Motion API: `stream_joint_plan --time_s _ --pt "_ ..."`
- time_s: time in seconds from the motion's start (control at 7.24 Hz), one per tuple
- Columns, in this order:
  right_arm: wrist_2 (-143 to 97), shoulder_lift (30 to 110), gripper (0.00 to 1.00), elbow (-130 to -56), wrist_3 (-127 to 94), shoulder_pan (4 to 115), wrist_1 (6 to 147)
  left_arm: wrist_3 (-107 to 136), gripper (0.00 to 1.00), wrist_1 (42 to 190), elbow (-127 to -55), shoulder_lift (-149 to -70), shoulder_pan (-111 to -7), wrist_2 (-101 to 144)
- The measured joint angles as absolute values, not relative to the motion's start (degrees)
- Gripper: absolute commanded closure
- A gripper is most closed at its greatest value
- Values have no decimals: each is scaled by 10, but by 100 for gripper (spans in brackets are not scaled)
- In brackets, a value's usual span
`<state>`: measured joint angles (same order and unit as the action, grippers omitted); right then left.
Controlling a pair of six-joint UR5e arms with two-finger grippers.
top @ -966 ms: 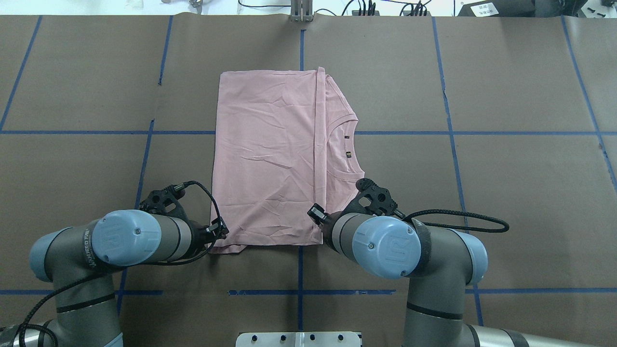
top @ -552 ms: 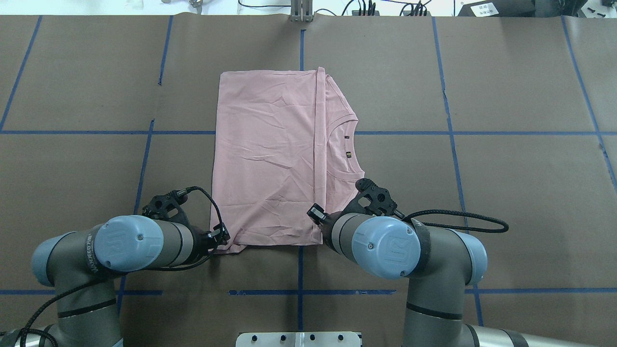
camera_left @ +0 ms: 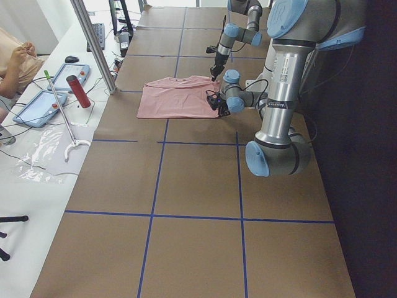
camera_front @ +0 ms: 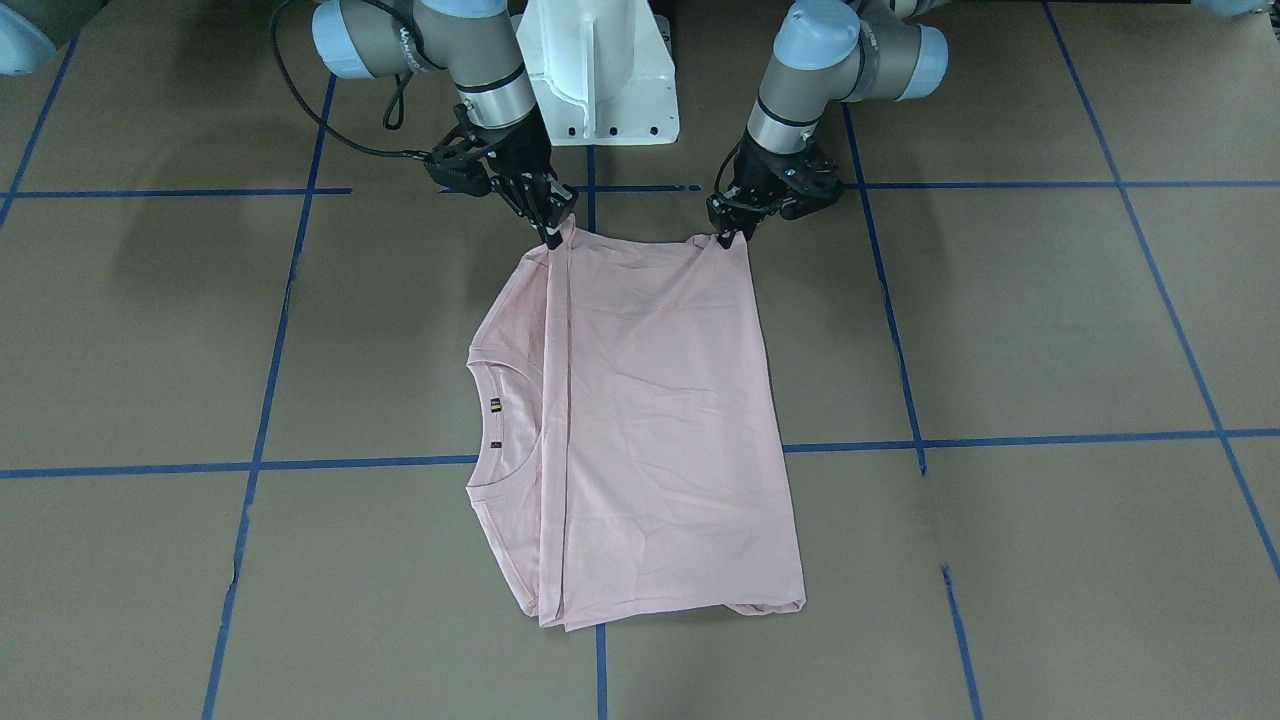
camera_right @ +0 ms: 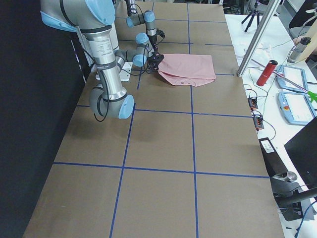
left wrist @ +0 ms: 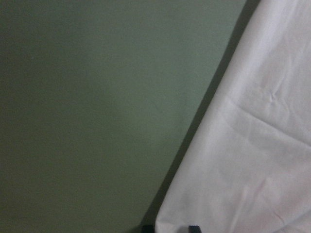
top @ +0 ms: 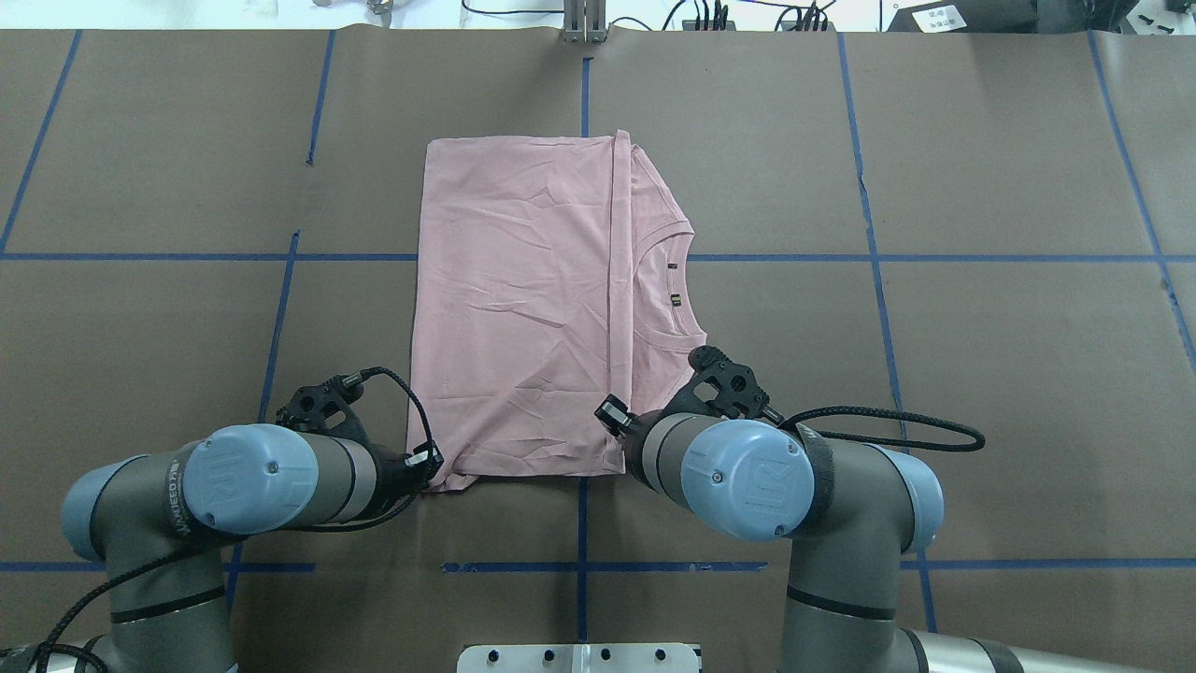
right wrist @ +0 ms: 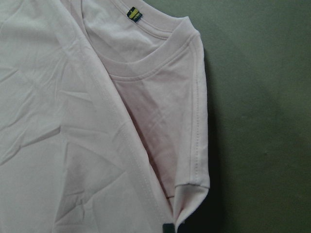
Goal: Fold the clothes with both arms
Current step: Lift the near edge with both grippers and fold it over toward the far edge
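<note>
L jaws were closing on the near-left corner of the pink T-shirt [camera_front: 660, 420]. R jaws pinched its near-right corner, by the fold line (both corners peaked up a bit on my front cam). The rest of the shirt lay flat mid-surface [top: 981, 374], folded over, plain side up, w/ collar [top: 668, 290] toward the R arm [top: 747, 477]. The L arm [top: 252, 477] sat low beside the shirt's edge. Blue tape lines [top: 888, 257] crossed the surface.
</note>
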<state>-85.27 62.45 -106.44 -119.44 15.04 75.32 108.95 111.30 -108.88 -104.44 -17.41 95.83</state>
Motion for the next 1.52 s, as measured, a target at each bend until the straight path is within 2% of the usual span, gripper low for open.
stream_joint_plan --time_s 1.1,1.38,1.52 --pt "-863 678 100 -1131 -1189 155 751 1096 100 1047 -1155 -1050 -178 958" --pt "-861 685 100 -1156 -1191 154 752 1104 100 1012 -1213 -1050 -177 962" --pt "-862 696 100 -1192 -1193 154 758 1105 100 973 -1263 -1051 -179 975"
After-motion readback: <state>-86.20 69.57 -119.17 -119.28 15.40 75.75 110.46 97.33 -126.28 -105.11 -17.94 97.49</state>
